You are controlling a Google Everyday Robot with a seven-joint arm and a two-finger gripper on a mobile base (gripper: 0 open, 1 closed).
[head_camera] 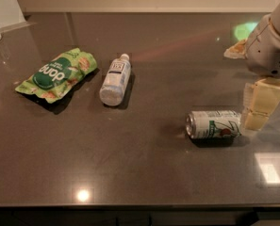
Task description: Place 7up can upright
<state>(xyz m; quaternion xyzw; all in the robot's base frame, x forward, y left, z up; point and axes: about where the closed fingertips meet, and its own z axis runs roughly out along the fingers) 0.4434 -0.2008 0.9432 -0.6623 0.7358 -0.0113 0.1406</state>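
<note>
So the can (214, 124) is lying on its side on the counter (139, 173), roughly 4 o'clock from the middle, with the tab end facing 9 o'clock. The gripper (255, 111) hangs right at the can's 3 o'clock, just off its base. It might be touching, can't say for sure. The gripper is spread wide. The bottle (115, 80) is also lying down, out at the can's 10 o'clock and well apart, cap toward 12. The green bag (55, 74) lies flat near the bottle's 9 o'clock.
</note>
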